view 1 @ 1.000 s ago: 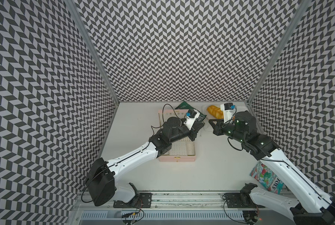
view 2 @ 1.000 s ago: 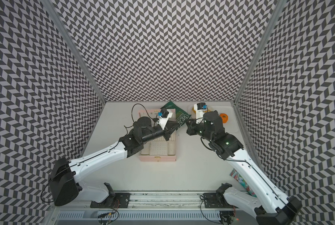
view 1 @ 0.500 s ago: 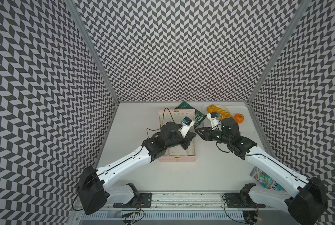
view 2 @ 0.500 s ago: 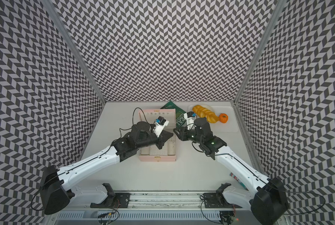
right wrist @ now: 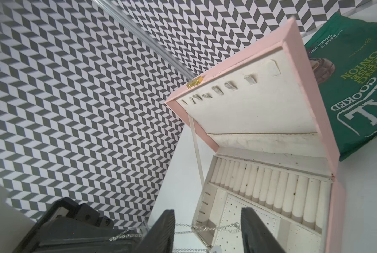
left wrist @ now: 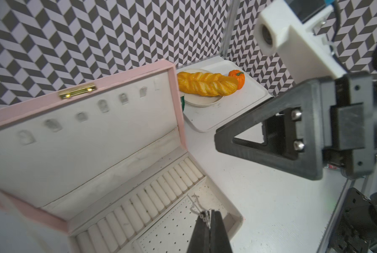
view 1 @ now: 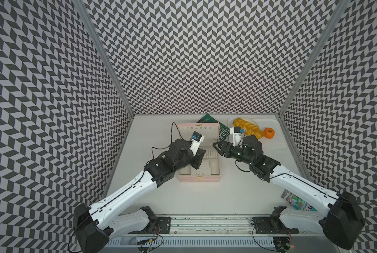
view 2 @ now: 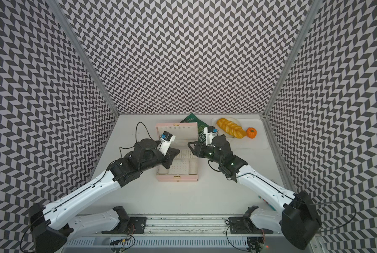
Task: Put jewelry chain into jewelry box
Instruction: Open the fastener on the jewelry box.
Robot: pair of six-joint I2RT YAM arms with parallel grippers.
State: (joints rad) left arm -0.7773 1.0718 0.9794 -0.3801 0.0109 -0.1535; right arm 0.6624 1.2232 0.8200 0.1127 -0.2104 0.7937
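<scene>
The left gripper [left wrist: 209, 221] is pinched tight on the chain [left wrist: 202, 215], dangling it just below its tips over the dotted panel [left wrist: 172, 230] of the open box [left wrist: 128, 75], while the right gripper [right wrist: 207, 211] opposite stands spread, strands running loose between its jaws, probably so the chain can drop in.

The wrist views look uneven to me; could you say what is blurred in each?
Left wrist view: the jewelry box is smeared at its nearest pink corner, lid hooks soft, bread sharp. Right wrist view: ring rolls and jewelry chain crisp.
</scene>
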